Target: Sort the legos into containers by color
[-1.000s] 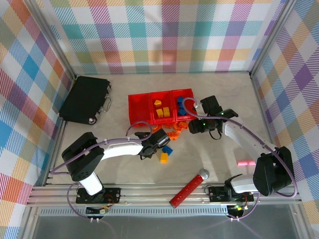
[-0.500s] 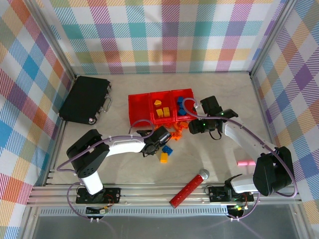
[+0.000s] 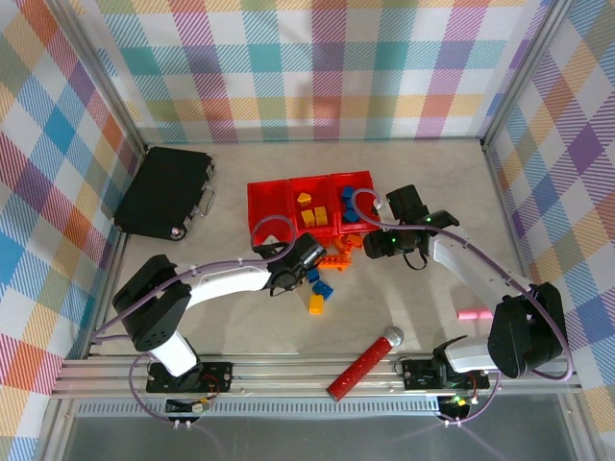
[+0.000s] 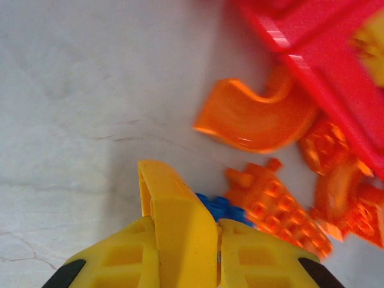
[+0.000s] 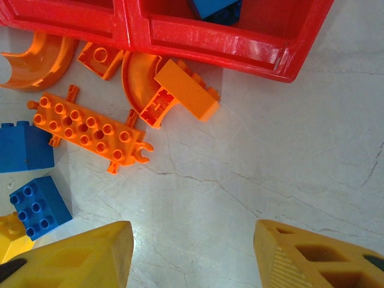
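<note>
Top: we see the bins (image 3: 269, 213) at far centre, with yellow bricks (image 3: 309, 213) in the middle one and blue bricks (image 3: 348, 204) in the right one.
Left wrist: the left gripper (image 4: 195, 198) fingers are nearly together at a blue brick (image 4: 219, 207). We can't tell if it's gripped.
Right wrist: the right gripper (image 5: 191, 231) is spread over the table (image 5: 270, 150), with orange bricks (image 5: 90, 129) on the near side of the bins.

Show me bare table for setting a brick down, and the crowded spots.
Free: the strip behind the bins; the patch between the cylinder and the right arm. Crowded: in front of the bins, among the legos.
</note>
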{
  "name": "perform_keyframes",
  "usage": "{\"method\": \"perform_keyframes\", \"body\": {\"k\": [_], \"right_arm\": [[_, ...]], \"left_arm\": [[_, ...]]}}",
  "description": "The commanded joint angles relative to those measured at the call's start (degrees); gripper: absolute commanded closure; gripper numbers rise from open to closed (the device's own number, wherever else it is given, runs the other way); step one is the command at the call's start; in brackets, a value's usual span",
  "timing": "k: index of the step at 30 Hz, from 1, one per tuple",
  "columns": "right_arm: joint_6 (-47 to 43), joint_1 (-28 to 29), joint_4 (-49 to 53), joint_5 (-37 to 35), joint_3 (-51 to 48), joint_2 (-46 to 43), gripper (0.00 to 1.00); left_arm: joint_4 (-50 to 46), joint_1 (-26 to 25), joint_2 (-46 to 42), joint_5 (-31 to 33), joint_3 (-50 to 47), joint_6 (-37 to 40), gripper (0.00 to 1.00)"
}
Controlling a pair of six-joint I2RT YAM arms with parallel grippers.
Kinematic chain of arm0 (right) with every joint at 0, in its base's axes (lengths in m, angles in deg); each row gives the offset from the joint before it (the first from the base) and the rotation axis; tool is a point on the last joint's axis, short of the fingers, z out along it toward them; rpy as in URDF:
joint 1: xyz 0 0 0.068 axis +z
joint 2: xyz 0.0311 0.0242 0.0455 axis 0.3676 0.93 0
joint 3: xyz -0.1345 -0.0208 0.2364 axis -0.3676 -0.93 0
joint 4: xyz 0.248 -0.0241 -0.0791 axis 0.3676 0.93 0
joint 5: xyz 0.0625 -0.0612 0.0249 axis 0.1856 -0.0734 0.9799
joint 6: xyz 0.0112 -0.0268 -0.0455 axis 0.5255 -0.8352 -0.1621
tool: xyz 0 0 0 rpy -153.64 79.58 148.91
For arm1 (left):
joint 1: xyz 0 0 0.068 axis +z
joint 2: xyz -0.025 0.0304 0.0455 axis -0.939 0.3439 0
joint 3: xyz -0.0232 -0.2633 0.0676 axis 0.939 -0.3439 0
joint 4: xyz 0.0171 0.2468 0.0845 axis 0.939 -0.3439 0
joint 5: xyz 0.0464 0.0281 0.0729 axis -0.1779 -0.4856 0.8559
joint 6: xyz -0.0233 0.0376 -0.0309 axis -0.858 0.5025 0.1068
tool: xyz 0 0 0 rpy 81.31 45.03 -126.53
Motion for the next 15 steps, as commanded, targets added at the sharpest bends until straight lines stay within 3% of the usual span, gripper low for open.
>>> {"method": "perform_keyframes", "body": {"k": [1,9,15], "right_arm": [[-0.2,0.2,-1.0,0.3,-0.7,-2.2,0.44],[4.3,0.2,-4.0,-3.8,-3.5,-8.2,0.44],[8.7,0.2,-4.8,-0.4,-6.4,-10.5,0.43]], "left_arm": [[-5.5,0.5,-3.8,1.3,5.5,15.3,0.97],[-14.6,2.4,0.0,2.2,24.3,41.9,0.94],[-9.0,6.4,5.3,-0.3,30.5,53.4,0.91]]}}
